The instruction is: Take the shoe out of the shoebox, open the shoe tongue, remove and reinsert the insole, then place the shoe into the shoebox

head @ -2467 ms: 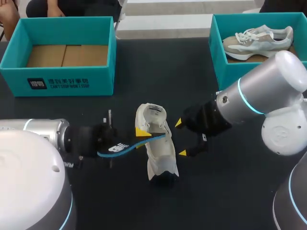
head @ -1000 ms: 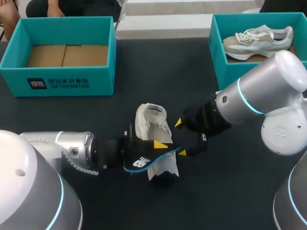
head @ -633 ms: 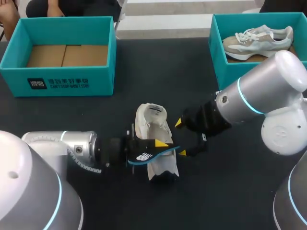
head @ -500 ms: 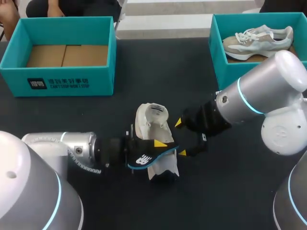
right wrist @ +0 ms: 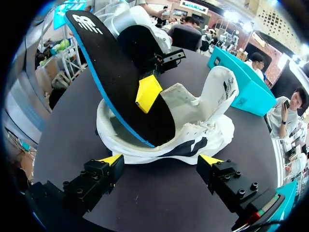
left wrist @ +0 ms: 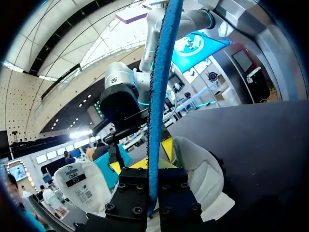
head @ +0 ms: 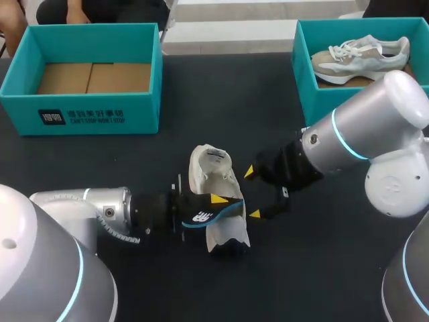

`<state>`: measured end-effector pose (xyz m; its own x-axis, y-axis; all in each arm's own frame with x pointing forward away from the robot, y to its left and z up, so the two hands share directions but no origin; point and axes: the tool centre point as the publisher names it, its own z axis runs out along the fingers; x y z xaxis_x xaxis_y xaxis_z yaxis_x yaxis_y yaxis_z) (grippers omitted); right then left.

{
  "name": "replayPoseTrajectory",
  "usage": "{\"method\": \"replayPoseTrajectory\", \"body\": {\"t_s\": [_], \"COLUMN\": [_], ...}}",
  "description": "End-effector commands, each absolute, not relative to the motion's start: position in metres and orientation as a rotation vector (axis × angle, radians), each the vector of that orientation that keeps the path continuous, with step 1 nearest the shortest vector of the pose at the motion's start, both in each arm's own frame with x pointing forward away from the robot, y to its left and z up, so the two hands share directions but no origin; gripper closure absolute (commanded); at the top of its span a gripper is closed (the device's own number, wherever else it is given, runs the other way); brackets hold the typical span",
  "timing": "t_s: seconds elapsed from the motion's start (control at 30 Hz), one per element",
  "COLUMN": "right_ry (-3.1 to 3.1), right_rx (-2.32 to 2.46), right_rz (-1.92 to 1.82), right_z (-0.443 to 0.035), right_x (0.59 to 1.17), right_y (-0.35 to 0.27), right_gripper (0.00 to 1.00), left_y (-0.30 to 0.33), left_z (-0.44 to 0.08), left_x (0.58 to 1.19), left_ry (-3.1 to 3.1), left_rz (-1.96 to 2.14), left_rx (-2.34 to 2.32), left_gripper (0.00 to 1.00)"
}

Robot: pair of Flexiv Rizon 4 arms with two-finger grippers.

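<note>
A white shoe (head: 216, 173) lies on the black table, its opening facing up. My left gripper (head: 216, 204) is shut on a black insole with a blue edge (head: 200, 217), held slanted over the shoe's middle with its front end dipping into the opening. In the left wrist view the insole (left wrist: 158, 96) stands edge-on between my fingers, the shoe (left wrist: 200, 174) just beyond. My right gripper (head: 252, 193) stands open beside the shoe's right flank, touching nothing. From the right wrist, the insole (right wrist: 120, 82) slopes into the shoe (right wrist: 203, 128), ahead of the open right gripper (right wrist: 161, 159).
A teal shoebox (head: 87, 117) with a bare cardboard floor stands at the back left. A second teal shoebox (head: 303, 80) at the back right holds another pale sneaker (head: 362, 57).
My left gripper has carried the insole from left of the shoe over it, and its front end has dropped toward the opening. The right arm has stayed still.
</note>
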<state>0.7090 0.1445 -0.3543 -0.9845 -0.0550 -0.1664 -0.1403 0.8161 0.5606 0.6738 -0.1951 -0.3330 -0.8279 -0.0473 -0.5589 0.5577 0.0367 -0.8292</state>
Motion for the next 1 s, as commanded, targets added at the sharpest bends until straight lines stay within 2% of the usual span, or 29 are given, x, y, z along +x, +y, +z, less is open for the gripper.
{"method": "replayPoseTrajectory", "body": {"t_s": [0.03,0.47,0.5,0.57,0.6,1.0], "right_ry": [2.855,2.855,2.855,2.855,2.855,2.855], "right_rx": [-0.154,-0.154,-0.154,-0.154,-0.154,-0.154], "right_rz": [0.9,0.9,0.9,0.9,0.9,0.9], "right_z": [-0.355,-0.355,-0.355,-0.355,-0.355,-0.355], "right_x": [0.708,0.708,0.708,0.708,0.708,0.708], "right_y": [0.145,0.145,0.145,0.145,0.145,0.145], "right_gripper": [0.0,0.0,0.0,0.0,0.0,0.0], "left_y": [-0.196,-0.189,-0.189,-0.19,-0.19,-0.186], "left_z": [-0.337,-0.348,-0.347,-0.344,-0.342,-0.313], "left_x": [0.679,0.688,0.688,0.685,0.685,0.682], "left_ry": [1.883,1.911,1.91,1.907,1.903,1.832], "left_rz": [-1.833,-1.778,-1.779,-1.781,-1.785,-1.806], "left_rx": [0.501,0.479,0.477,0.478,0.479,0.493], "left_gripper": [1.0,1.0,0.86,0.67,0.63,0.65]}}
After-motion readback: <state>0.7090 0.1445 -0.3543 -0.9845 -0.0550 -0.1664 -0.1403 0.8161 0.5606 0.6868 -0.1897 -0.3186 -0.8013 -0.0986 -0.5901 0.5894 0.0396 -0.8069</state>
